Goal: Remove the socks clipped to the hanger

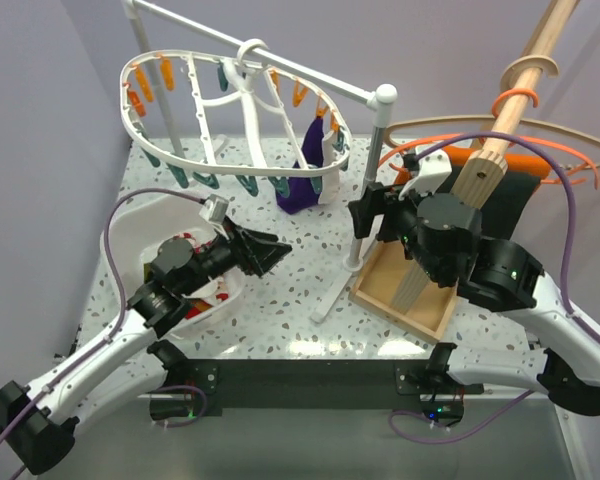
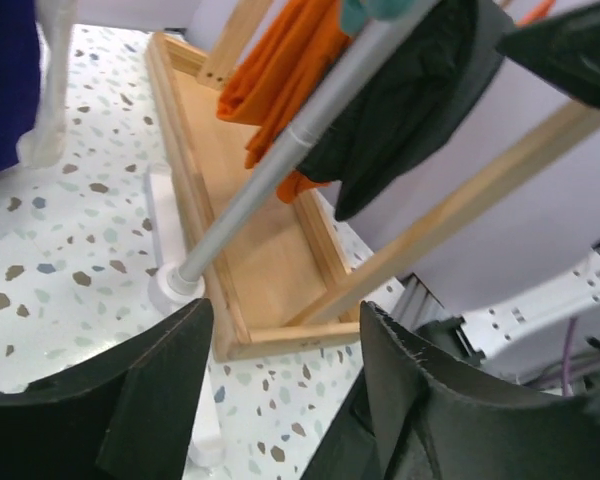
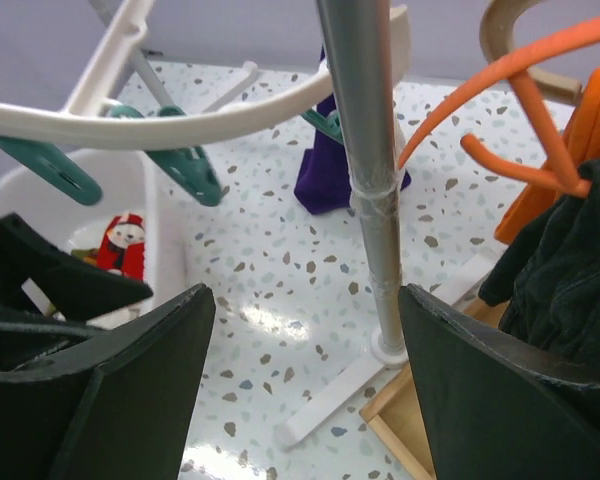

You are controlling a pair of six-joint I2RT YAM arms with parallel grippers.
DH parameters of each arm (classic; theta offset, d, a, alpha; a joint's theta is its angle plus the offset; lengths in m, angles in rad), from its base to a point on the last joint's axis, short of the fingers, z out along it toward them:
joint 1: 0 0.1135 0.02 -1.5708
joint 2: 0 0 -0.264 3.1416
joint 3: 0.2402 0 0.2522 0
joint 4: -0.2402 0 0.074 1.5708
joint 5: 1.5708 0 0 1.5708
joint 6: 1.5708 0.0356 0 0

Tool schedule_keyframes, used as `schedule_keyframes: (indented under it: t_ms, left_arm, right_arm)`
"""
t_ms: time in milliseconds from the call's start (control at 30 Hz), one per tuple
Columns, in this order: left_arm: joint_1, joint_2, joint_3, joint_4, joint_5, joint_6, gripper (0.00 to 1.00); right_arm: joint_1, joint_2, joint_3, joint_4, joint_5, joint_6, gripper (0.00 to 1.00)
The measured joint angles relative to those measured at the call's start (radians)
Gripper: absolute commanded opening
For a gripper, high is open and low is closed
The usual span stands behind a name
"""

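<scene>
Look to the back of the table for the hanger (image 1: pixel 180 54), hooked over the rail of a white rack and tilted. Find clipped to its right end a dark purple sock (image 1: pixel 302 182) and, just beside it, a white sock (image 1: pixel 332 150), both dangling limp toward the tabletop. Expect soft, light knit: no weight to speak of, easy to crush, likely to stretch and then snap free of a sprung clip (and to set the light plastic frame swinging on its hook). Better to pinch high on the sock, close under its clip, and to pull straight down rather than sideways. Note the left gripper (image 2: pixel 285 330), fingers spread and holding nothing, hovering just beside a white tub (image 1: pixel 140 228) with a red Santa sock (image 3: pixel 126 245) and others inside. Note the right gripper (image 3: pixel 308 300) too, fingers wide apart and bare, facing the rack's upright pole (image 3: pixel 365 150), with the purple sock beyond it.
</scene>
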Motion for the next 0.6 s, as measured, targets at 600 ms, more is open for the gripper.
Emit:
schedule_keyframes:
  t_ms: [600]
  left_arm:
    - [0.0, -0.44, 0.108, -0.14, 0.152, 0.049, 0.88]
  right_arm:
    - [0.0, 0.0, 0.016, 0.053, -0.011, -0.029, 0.78]
